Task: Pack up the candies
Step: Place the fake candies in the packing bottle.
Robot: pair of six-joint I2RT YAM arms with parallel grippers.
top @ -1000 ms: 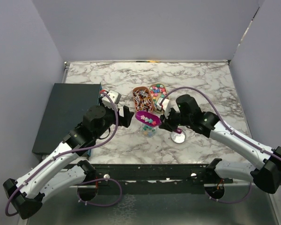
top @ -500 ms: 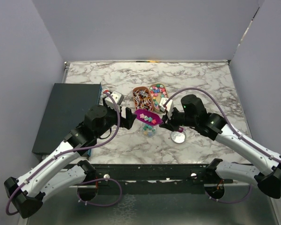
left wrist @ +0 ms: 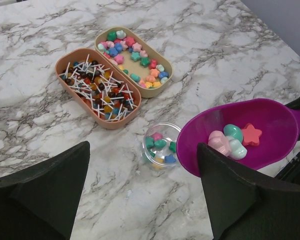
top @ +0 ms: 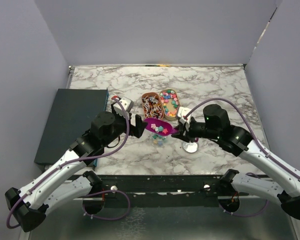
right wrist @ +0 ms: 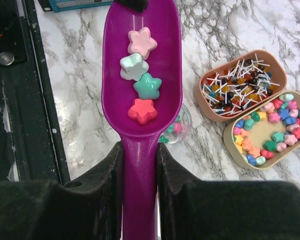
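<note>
Drew the right arm's wrist and elbow out to the right over the last second, with the purple scoop (top: 159, 128) barely shifted and now lying more crosswise. Nudged the left gripper (top: 138, 125) a touch rightward, closer to the scoop.

Grips the scoop by its handle in the right gripper (right wrist: 140, 161), jaws clamped on either side of the stem. Carries four star-shaped candies (right wrist: 140, 75) lined up in the bowl, none spilling.

Hovers that bowl above the small clear jar (left wrist: 160, 145), set on the marble table (top: 215, 85) just near of the two oval trays. Seen from the right wrist, only an edge of the jar peeking out beside the scoop's neck. So the load sits just ahead of the right fingers, above the jar rather than in it.

Left gripper: jaws spread wide, nothing between them, waiting just left of the jar and apart from it.

Progress, judging from the jar: partly filled, a shallow layer of mixed colours at the bottom, room for more. Plenty of sweets left in the beige tray (left wrist: 130, 67), to the right of the lollipop tray (left wrist: 58, 64). Round lid (top: 191, 147) lying on the table just near of the right gripper, so capping not yet done.

Remaining, most likely: tip this load in, perhaps scoop again, then fit the lid.
</note>
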